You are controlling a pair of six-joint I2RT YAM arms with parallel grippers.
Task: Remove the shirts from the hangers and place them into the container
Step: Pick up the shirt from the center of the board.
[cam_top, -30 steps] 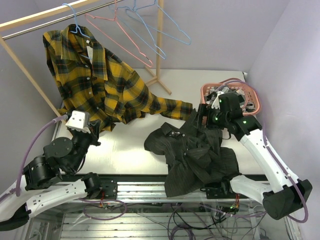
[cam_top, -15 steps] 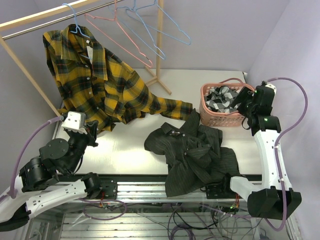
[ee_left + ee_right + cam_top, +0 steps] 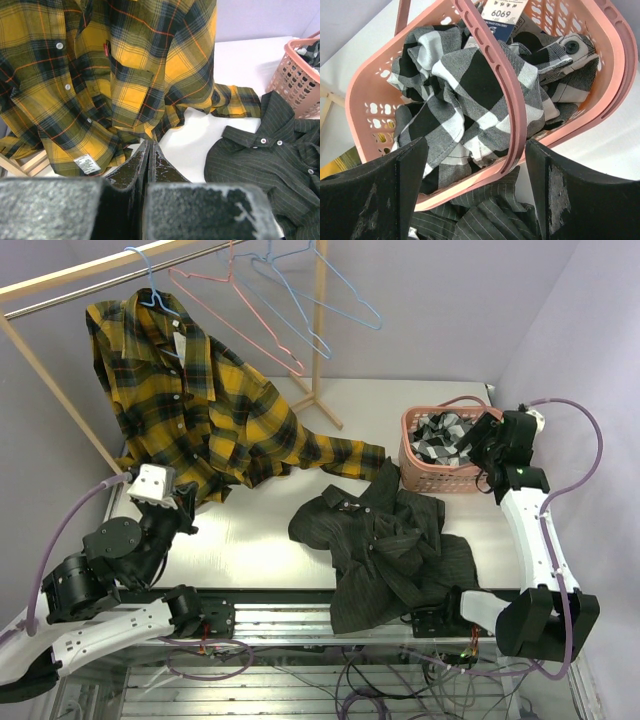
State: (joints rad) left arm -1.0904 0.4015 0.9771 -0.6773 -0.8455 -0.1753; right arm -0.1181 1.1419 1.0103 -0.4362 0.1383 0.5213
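Note:
A yellow-and-black plaid shirt (image 3: 190, 390) (image 3: 100, 75) hangs from a light blue hanger (image 3: 140, 275) on the rack, its hem and one sleeve trailing onto the table. The dark pinstriped shirt (image 3: 385, 545) (image 3: 265, 170) (image 3: 485, 220) lies crumpled at the table's middle front. At the back right, the salmon-pink container (image 3: 408, 430) (image 3: 620, 50) holds a black-and-white checked shirt (image 3: 445, 440) (image 3: 455, 100). My right gripper (image 3: 485, 445) (image 3: 476, 147) hovers open at the container's right side, looking down into it. My left gripper (image 3: 188, 508) (image 3: 148, 145) is shut on nothing, just below the plaid hem.
An empty pink hanger (image 3: 230, 310) and an empty blue hanger (image 3: 320, 300) hang on the rail. The rack's wooden upright (image 3: 320, 330) stands at the back centre, with a slanted pole (image 3: 50, 380) at left. The container's handle (image 3: 505, 85) arches across its opening.
My right arm swung from in front of the container, above the pinstriped shirt, to its right side, jaws still open. The left arm barely shifted.

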